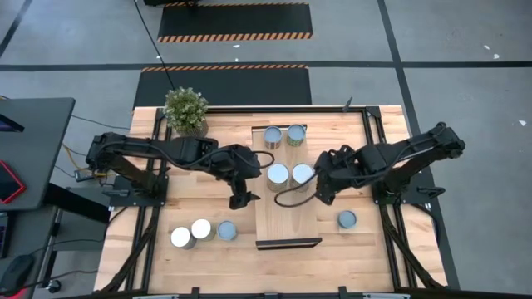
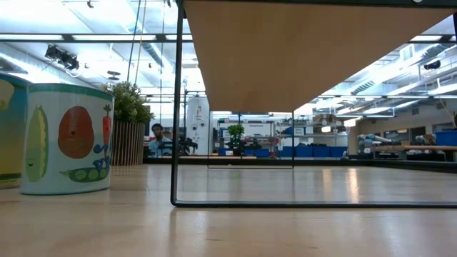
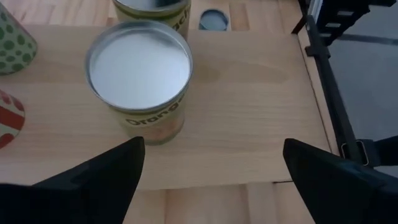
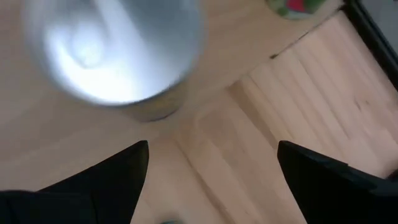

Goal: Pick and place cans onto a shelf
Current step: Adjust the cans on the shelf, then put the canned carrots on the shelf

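Observation:
The shelf (image 1: 287,212) is a light wood board on a dark frame in the middle of the table. Two cans (image 1: 273,137) (image 1: 296,134) stand at its far end and two more (image 1: 278,176) (image 1: 302,175) at its middle. My left gripper (image 1: 252,178) (image 3: 211,168) hangs open just left of the white-topped can (image 3: 138,65), above the shelf. My right gripper (image 1: 318,188) (image 4: 211,162) hangs open just right of the silvery-topped can (image 4: 112,50). Neither touches anything. Three cans (image 1: 201,232) stand on the table at the near left, one (image 1: 347,219) at the near right.
A potted green plant (image 1: 185,110) stands at the table's far left corner. The low view looks under the raised shelf (image 2: 321,50) past its thin dark leg (image 2: 175,107); a can with vegetable pictures (image 2: 66,139) stands at its left. Bare planks lie near the front edge.

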Controlling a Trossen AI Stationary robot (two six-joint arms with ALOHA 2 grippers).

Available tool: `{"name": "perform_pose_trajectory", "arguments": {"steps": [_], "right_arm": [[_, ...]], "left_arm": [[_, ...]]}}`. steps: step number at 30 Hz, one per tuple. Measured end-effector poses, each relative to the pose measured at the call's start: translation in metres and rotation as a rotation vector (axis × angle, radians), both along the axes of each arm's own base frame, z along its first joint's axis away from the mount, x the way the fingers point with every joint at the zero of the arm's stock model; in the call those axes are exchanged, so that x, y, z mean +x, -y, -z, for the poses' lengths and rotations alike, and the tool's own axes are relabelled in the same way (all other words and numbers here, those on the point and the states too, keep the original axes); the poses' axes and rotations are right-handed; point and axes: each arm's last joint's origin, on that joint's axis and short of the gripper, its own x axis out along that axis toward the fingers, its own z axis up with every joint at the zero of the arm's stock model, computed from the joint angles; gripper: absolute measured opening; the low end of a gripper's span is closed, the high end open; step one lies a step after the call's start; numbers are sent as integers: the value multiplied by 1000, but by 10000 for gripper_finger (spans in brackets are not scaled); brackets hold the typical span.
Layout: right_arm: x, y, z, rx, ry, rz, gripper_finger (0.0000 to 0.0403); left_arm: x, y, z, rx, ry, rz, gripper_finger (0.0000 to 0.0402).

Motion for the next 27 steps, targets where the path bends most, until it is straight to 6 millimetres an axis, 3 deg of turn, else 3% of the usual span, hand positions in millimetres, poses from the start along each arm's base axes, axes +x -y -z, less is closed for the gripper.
{"name": "perform_pose_trajectory", "arguments": {"steps": [9, 18, 22, 27], "right_arm": [[14, 8, 17, 23, 73, 23, 364], [15, 5, 20, 112, 73, 28, 364], [8, -4, 19, 146, 51, 7, 364], [-6, -14, 12, 166, 70, 11, 364]], "left_arm": [[1, 0, 1, 0, 0, 0, 388], [-1, 3, 2, -18, -22, 12, 388], [-15, 4, 6, -91, -159, 23, 388], [-41, 22, 12, -121, -380, 69, 387]]}}
